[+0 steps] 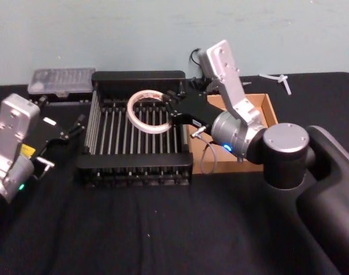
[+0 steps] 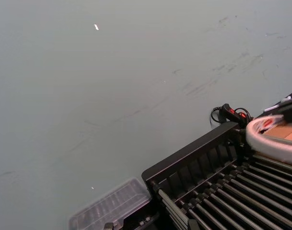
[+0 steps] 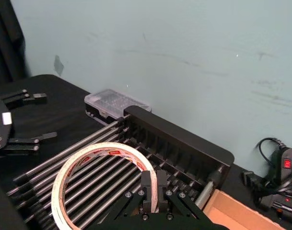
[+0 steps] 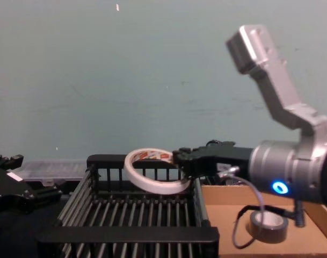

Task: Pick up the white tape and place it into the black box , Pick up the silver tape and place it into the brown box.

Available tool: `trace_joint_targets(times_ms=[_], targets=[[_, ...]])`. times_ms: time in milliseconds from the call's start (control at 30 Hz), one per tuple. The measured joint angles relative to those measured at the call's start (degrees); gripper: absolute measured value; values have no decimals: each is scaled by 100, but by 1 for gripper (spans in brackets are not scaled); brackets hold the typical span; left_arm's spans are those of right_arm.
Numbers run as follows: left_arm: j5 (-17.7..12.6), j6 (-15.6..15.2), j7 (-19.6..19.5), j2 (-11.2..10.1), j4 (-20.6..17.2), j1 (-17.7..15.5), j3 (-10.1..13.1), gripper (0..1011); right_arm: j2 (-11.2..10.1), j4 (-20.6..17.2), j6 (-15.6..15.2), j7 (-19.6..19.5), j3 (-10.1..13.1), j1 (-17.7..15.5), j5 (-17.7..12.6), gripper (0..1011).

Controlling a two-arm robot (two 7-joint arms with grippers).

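Your table (image 1: 163, 229) is draped in black cloth, pale wall behind.

Black box (image 1: 137, 172): slatted crate at centre, thick solid rims, bar floor. Nothing rests on its bars.

Brown box (image 1: 269, 112): shallow tan cardboard tray, butted against the crate's right wall, partly hidden by your right arm in the head view. In the chest view the silver tape (image 4: 267, 226) sits flat on its floor: small thick grey roll, pale core.

Right gripper (image 1: 173, 110): reached across from the right, over the crate's right half, jaws clenched on the white tape (image 1: 146, 112). The right wrist view shows the jaws pinching the roll's band, one inside the hole, one outside.

White tape: held above the crate's bars, tilted, near the back right part of the interior; the chest view puts it about level with the back rim. Wide flat roll, large centre hole, red printing on the hole's inner wall.

Left gripper (image 1: 68, 134): on the left of the crate, apart from it, over the black cloth, jaws spread and holding nothing.

Clear plastic case (image 1: 62, 82): beside the crate's left back corner, against the wall.
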State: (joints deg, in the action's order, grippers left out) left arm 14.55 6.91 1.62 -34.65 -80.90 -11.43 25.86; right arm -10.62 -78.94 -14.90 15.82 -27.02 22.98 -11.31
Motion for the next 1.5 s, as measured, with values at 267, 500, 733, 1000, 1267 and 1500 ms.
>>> trace_joint_targets(times_ms=[267,500,733,1000,1267,1500], targets=[[0,0,0,0,0,0,0,1001,306,632,25,-79,-56,229,206,77],[0,0,0,0,0,0,0,1001,396,825,4,-102,-52,270,333,77],[0,0,0,0,0,0,0,1001,390,814,4,-102,-49,270,330,77],[0,0,0,0,0,0,0,1002,383,798,5,-101,-44,270,315,200],[0,0,0,0,0,0,0,1001,379,790,5,-98,-44,266,306,451],[0,0,0,0,0,0,0,1001,377,785,5,-95,-44,262,302,683]])
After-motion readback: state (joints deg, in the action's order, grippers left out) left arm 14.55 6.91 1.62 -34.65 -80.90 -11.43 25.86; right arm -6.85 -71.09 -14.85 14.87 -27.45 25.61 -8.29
